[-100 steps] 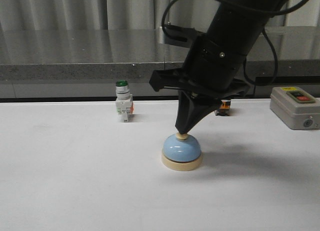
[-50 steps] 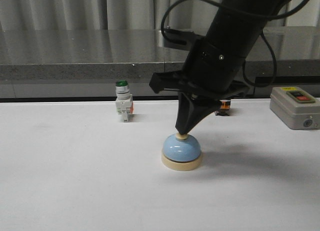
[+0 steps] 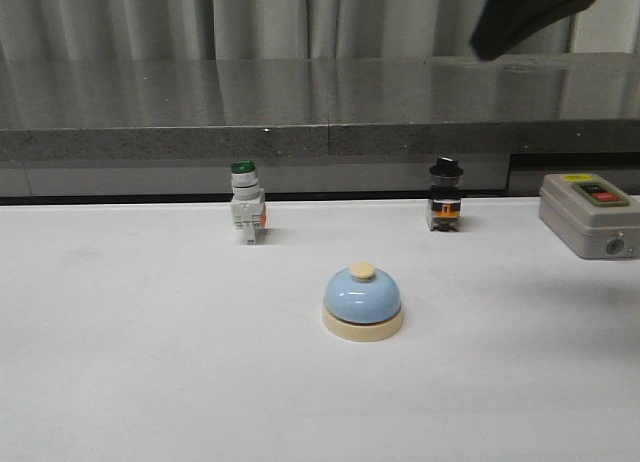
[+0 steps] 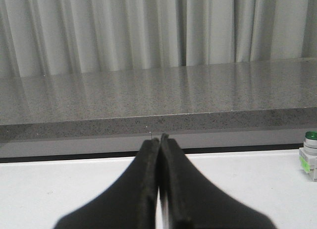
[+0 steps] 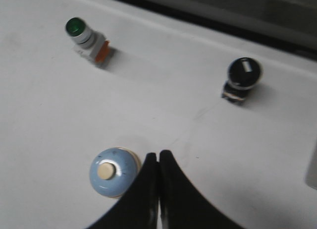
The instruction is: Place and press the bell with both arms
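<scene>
We see the bell (image 3: pixel 363 301) sitting upright on the white bench (image 3: pixel 150 362), roughly at the centre of the front view, its cream button on top and nothing touching it. From the right wrist camera the bell (image 5: pixel 113 171) lies just beside the right pincer (image 5: pixel 158 157), at about nine o'clock from its tips and apart from them; the pincer's two fingers are pressed together with nothing between them. In the front view only a dark piece of the right arm (image 3: pixel 525 14) shows, high at about one o'clock from the bell and well clear of it. The left pincer (image 4: pixel 159 140) is likewise closed tight and empty, held low and level over the bench, pointing toward the grey stone ledge (image 4: pixel 158 97) and the curtain behind it; the bell does not appear in that camera. At about eleven o'clock from the bell stands the green-capped switch (image 3: pixel 246 214), at about one o'clock the black-knobbed switch (image 3: pixel 445 195), and at about two o'clock, near the bench's edge of the picture, the grey box (image 3: pixel 590 215) with a red and a green button and a yellow label on top; its writing is too small for us to read.
</scene>
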Controlling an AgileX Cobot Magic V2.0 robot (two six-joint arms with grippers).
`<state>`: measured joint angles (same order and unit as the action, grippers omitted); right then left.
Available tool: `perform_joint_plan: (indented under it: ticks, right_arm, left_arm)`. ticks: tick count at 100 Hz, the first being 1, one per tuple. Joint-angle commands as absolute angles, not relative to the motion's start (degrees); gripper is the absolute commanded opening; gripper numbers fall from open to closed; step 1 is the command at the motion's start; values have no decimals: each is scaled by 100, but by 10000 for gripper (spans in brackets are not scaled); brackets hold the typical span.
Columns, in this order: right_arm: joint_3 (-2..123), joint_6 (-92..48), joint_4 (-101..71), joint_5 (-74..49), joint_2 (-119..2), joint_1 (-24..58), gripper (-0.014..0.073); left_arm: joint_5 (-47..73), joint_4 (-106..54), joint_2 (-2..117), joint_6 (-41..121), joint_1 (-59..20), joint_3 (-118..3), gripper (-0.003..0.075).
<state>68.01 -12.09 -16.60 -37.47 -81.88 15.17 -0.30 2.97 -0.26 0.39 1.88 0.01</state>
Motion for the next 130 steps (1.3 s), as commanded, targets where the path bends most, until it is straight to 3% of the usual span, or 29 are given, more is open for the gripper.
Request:
perform_joint_plan:
  ticks: [1, 28, 72, 130]
  right_arm:
    - [6589, -1275, -1636, -3377, -7431, 1187, -60]
    - [5120, -1275, -1632, -2806, -5572, 517, -60]
    - [3454, -1275, -1632, -2768, -2871, 466, -60]
    - [3423, -1275, -1632, -2836, -2630, 466, -60]
  left_arm:
    - [-498, 259, -193, -33, 205, 253, -20]
    - [-498, 259, -193, -33, 205, 253, -20]
    - [-498, 259, -193, -33, 205, 253, -20]
    - [-498, 259, -193, -33, 205, 253, -20]
